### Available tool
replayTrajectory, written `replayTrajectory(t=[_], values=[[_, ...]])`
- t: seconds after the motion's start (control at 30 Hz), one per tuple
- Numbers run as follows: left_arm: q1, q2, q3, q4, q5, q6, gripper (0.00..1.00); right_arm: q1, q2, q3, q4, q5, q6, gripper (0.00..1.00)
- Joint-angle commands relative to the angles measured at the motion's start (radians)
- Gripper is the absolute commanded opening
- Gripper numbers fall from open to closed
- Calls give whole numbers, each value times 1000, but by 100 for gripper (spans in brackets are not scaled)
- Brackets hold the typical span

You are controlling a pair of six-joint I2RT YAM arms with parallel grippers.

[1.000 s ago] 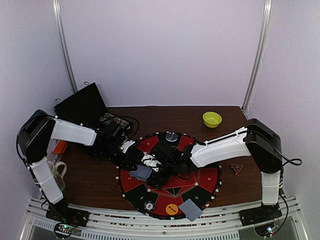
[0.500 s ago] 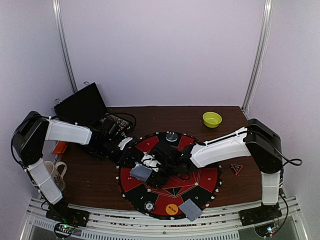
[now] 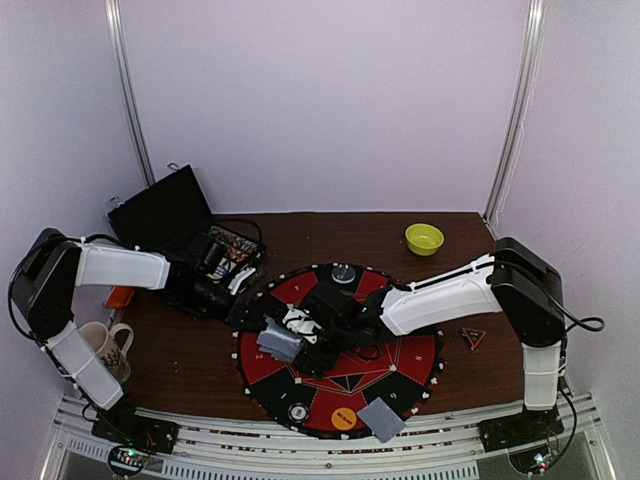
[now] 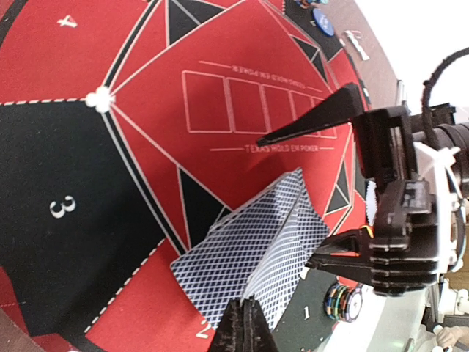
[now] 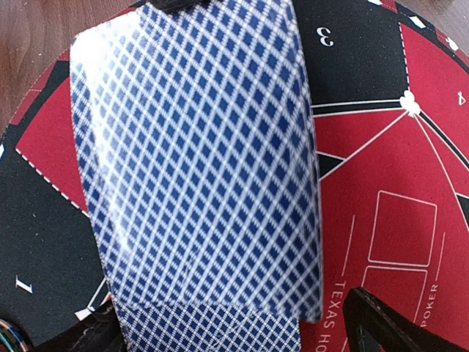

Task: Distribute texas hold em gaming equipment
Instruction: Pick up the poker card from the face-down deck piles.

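Note:
Grey-blue-backed playing cards (image 4: 242, 257) hover just over the red-and-black mat (image 4: 146, 110), near its number 2 segment. My left gripper (image 4: 245, 312) is shut on the near edge of the top card, which lifts off the rest like a tent. In the right wrist view that top card (image 5: 198, 161) fills the frame above the lower cards (image 5: 209, 331). My right gripper (image 5: 227, 326) is open around them: its left finger touches the cards and its right finger (image 5: 381, 326) stands apart. From above, the cards (image 3: 282, 342) sit between both grippers.
Another card (image 3: 381, 418), an orange button (image 3: 343, 417) and chips (image 3: 298, 411) lie at the mat's near edge. A chip stack (image 4: 343, 303) stands by segment 1. Lime-green bowl (image 3: 424, 238) at back right, open black case (image 3: 165, 210) at back left, mug (image 3: 108, 340) at left.
My left jaws have closed on the card's edge. The left arm's shoulder and elbow have swung leftward, and the cards have shifted slightly left. The right arm has stayed put.

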Motion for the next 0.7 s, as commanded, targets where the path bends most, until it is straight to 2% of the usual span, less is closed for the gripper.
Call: replayTrajectory(t=[0.0,0.17,0.5,0.67], values=[[1,-24,-15,44,72,26,0,1,-30,-21,-22,30,-11,100],[0,-63,-22,69,43,35,0,-1,-84,-39,-6,13,-23,100],[-1,-55,-32,64,9,45,0,-9,-211,-51,-76,-136,-76,100],[0,-77,-45,95,36,42,0,-81,-303,-64,-102,-268,-45,100]])
